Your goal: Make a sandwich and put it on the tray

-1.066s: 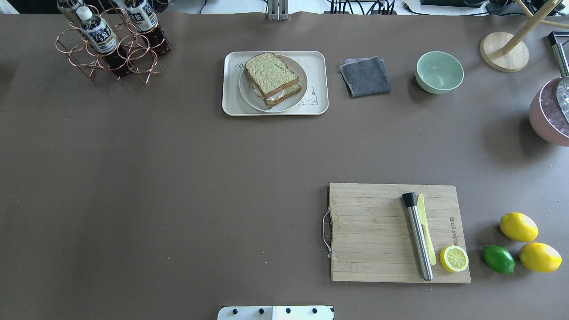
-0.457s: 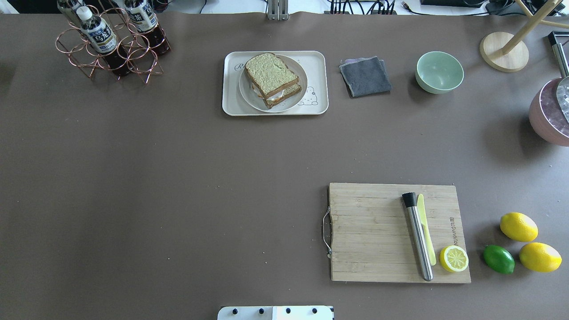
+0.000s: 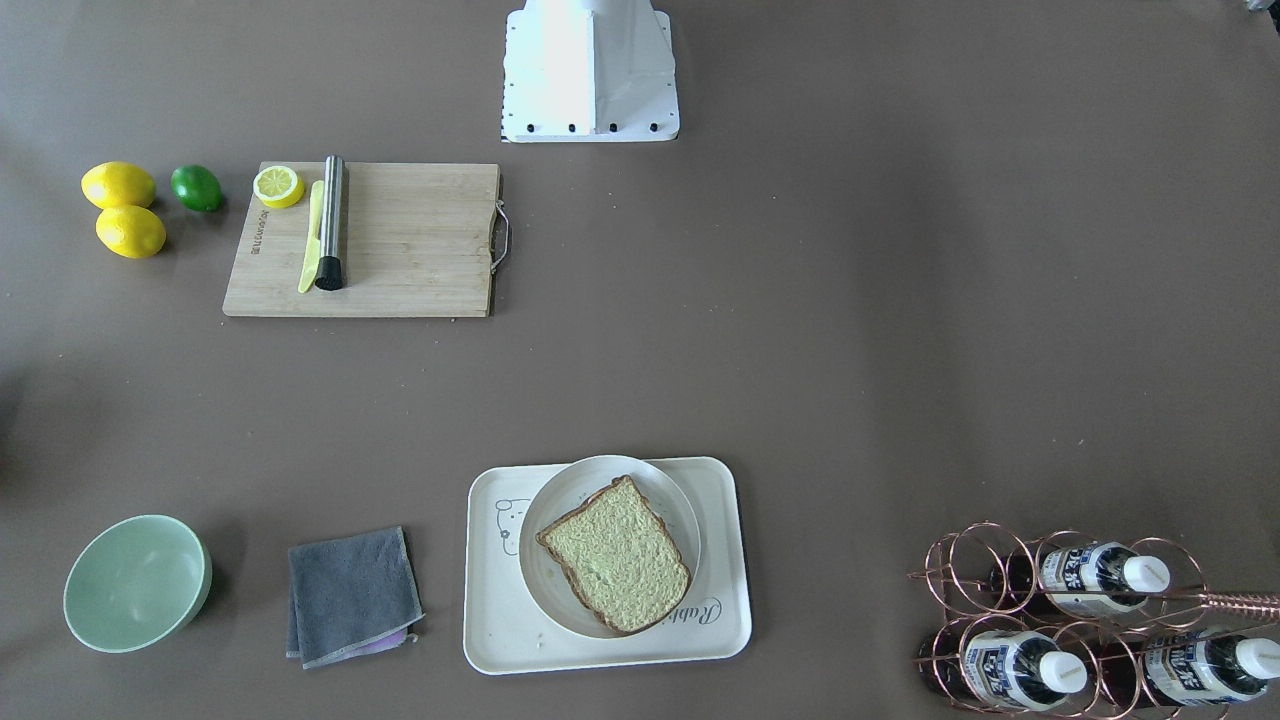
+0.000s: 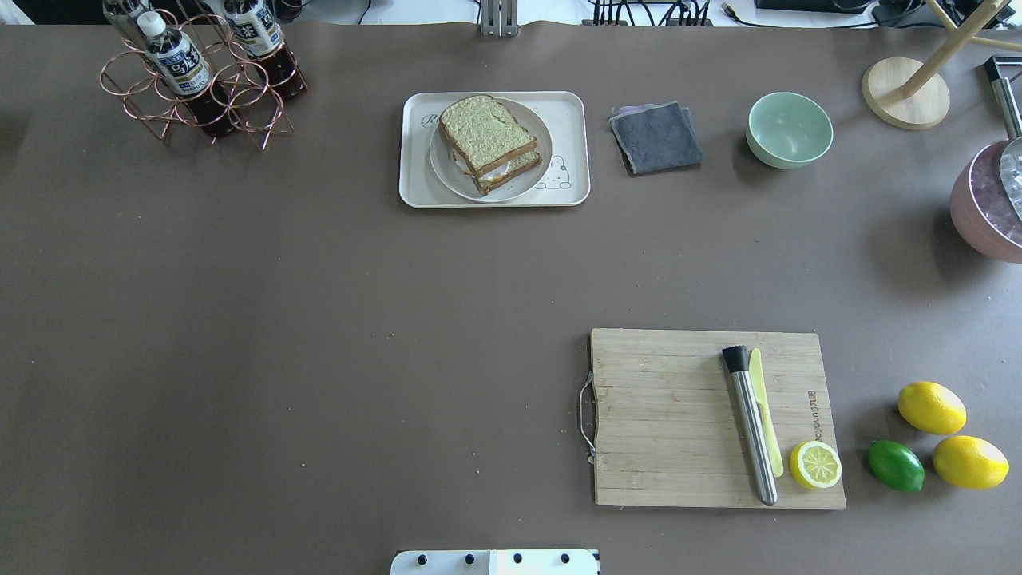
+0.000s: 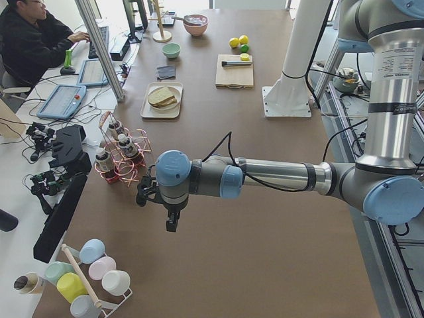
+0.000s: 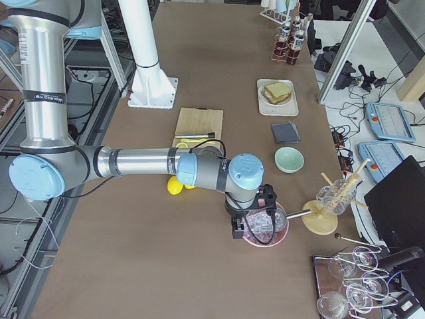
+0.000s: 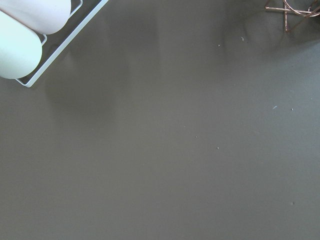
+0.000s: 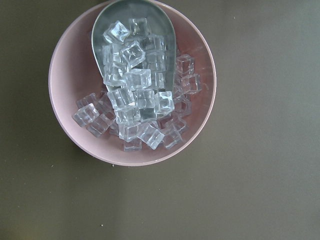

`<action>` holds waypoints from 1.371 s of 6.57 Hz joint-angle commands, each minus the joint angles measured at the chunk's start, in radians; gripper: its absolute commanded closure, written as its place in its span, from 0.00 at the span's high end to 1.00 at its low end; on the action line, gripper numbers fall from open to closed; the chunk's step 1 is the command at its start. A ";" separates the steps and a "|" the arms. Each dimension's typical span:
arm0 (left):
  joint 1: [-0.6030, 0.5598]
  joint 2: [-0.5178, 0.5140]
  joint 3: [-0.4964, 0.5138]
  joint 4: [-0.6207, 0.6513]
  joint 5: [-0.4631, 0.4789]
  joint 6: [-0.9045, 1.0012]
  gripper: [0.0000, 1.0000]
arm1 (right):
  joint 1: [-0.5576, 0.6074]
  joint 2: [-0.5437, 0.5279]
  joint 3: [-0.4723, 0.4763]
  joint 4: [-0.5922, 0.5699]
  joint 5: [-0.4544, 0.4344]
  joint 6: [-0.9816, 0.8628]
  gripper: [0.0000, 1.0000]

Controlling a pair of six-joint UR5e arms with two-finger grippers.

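- Sandwich (image 4: pixel 489 142) is lying stacked on plate (image 4: pixel 441 164), which is sitting inside tray (image 4: pixel 571 120) at the table's (image 4: pixel 319 319) far middle.
- Left gripper (image 5: pixel 171 224) is hanging over bare table near bottle rack (image 4: pixel 192 88), holding nothing; whether it is open cannot be told.
- Cloth (image 4: pixel 656 137) and green bowl (image 4: pixel 790 129) are lying right of tray.
- Right gripper (image 6: pixel 237 230) is hanging above pink bowl (image 8: pixel 70 75) of ice; its opening likewise cannot be told.

Matt brown table (image 4: pixel 239 319), wood board (image 4: pixel 671 415) w/ brushed-metal bar (image 4: pixel 752 431), smooth plastic tray (image 4: pixel 571 120), grey cloth (image 4: pixel 656 137).
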 commanded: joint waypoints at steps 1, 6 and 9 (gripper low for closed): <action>0.002 -0.002 0.000 0.000 0.001 0.000 0.98 | 0.000 -0.001 -0.003 0.000 0.001 0.000 1.00; 0.002 -0.005 -0.003 0.000 -0.001 0.000 0.98 | -0.001 0.001 -0.008 0.000 0.006 0.009 1.00; 0.003 -0.016 0.001 0.003 -0.001 -0.002 0.98 | -0.001 0.001 -0.006 0.002 0.007 0.009 1.00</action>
